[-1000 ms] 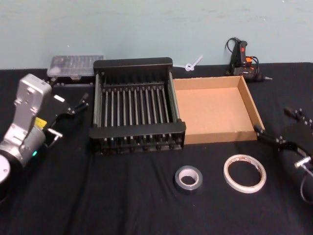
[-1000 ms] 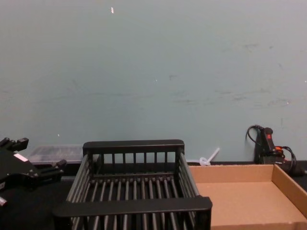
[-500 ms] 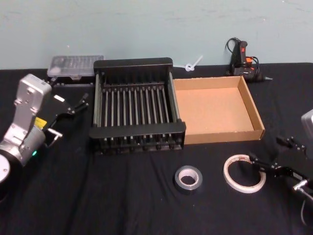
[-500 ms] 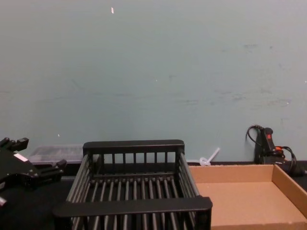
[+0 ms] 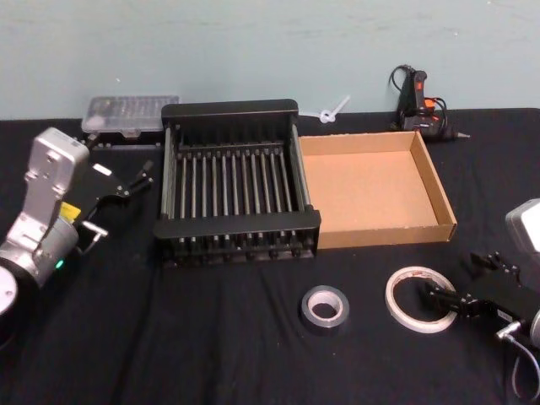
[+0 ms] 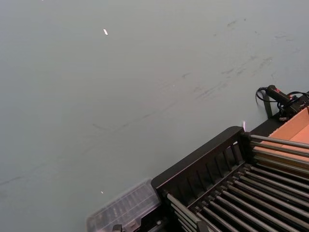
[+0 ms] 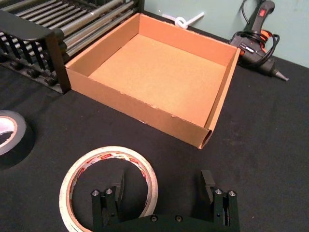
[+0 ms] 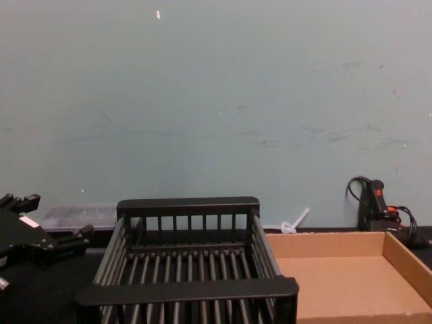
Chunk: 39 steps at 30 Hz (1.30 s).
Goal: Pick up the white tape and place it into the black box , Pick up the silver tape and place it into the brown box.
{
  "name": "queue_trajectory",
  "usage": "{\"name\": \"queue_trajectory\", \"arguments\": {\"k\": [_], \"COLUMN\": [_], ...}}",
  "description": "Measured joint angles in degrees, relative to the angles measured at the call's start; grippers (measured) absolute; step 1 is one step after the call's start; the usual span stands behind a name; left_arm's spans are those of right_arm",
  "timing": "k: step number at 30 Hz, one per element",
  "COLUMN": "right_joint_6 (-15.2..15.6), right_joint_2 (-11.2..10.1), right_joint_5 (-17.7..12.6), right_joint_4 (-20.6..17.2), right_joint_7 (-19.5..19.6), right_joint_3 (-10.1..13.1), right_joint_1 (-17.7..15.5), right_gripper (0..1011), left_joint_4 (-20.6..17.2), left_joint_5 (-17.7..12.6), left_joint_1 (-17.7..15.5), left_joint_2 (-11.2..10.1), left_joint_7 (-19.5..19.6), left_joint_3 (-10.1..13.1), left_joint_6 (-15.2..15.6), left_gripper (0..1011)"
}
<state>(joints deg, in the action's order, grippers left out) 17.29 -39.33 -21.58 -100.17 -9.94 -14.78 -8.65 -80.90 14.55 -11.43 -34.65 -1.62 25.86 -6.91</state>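
Surface (image 5: 211, 354): black cloth, everything is being carried on it. Black box (image 5: 237, 181) and brown box (image 5: 371, 190) are sitting side by side at the back, walls touching, both empty.

White tape (image 5: 422, 299) is lying flat in front of the brown box; silver tape (image 5: 326, 307) is lying just beside it, toward the left, apart.

Change over the last second: right gripper (image 7: 161, 191) has been brought in from the right edge and lowered to the white tape. Jaws are being held spread, straddling the roll's near wall: one finger inside the ring, one outside. Nothing is gripped yet. Judgement: closing on the wall is next.

Left gripper (image 5: 126, 181) is being kept parked left of the black box, jaws apart, empty.
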Motion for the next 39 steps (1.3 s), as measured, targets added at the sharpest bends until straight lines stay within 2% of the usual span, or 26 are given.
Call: {"name": "queue_trajectory", "arguments": {"k": [14, 39], "right_joint_6": [0.3, 1.7], "right_joint_2": [2.8, 5.2], "right_joint_5": [1.2, 3.3], "right_joint_4": [1.9, 2.9], "right_joint_7": [-0.9, -4.8], "right_joint_3": [1.2, 2.3], "right_joint_1": [0.4, 0.7], "right_gripper": [1000, 1000], "left_joint_4": [0.0, 0.0], "left_joint_5": [0.0, 0.0], "left_joint_1": [0.0, 0.0], "left_joint_2": [0.0, 0.0], "left_joint_7": [0.0, 0.0], "left_joint_3": [0.0, 0.0], "left_joint_6": [0.0, 0.0], "left_gripper": [1001, 1001]}}
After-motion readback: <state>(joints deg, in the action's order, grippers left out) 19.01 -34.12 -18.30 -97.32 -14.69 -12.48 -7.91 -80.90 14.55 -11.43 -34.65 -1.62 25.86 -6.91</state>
